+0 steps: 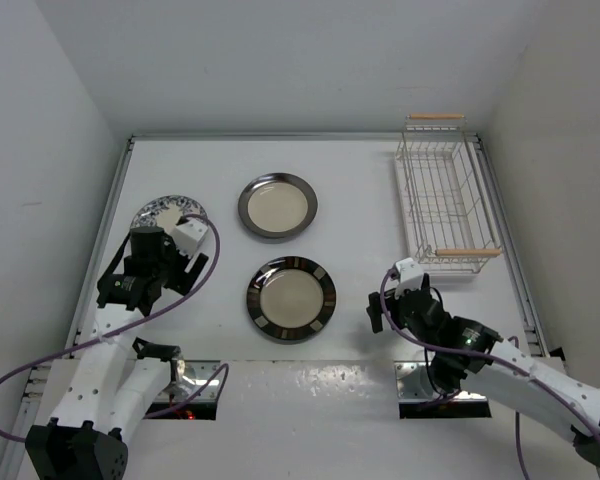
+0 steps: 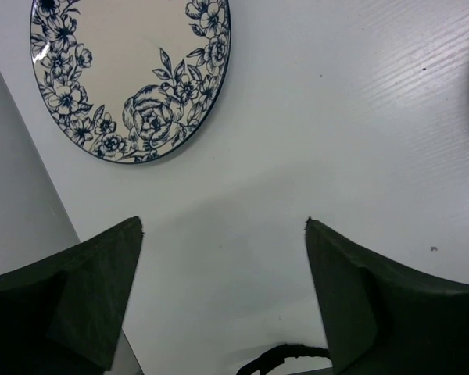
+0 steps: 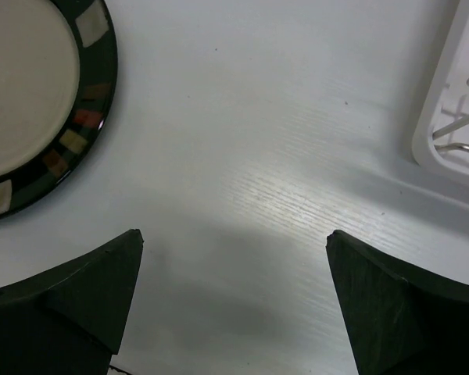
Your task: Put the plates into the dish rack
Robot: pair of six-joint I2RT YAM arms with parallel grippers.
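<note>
Dark fingers (image 2: 102, 297) of the left hand (image 2: 223, 225) fill the bottom corners of its wrist view. They are spread wide, with bare white counter (image 1: 360, 180) between them. The right hand (image 3: 234, 234) is spread just as wide, also over bare counter.

We see the dish rack (image 1: 406, 205) at the far right, its long axis running away from the arms. It has one wooden handle (image 1: 435, 118) at the far end and another (image 1: 467, 254) at the near end. Pale walls close the counter on three sides.

All three plates lie flat outside the rack. The floral plate (image 1: 160, 210) is at the far left, just beyond the left hand, which from above possibly overlaps its rim. The cream-centred plate (image 1: 277, 206) sits mid-counter. The plate with pale rim marks (image 1: 291, 299) lies nearer the arms, left of the right hand. The rack's near corner lies ahead of that hand and to its right.
</note>
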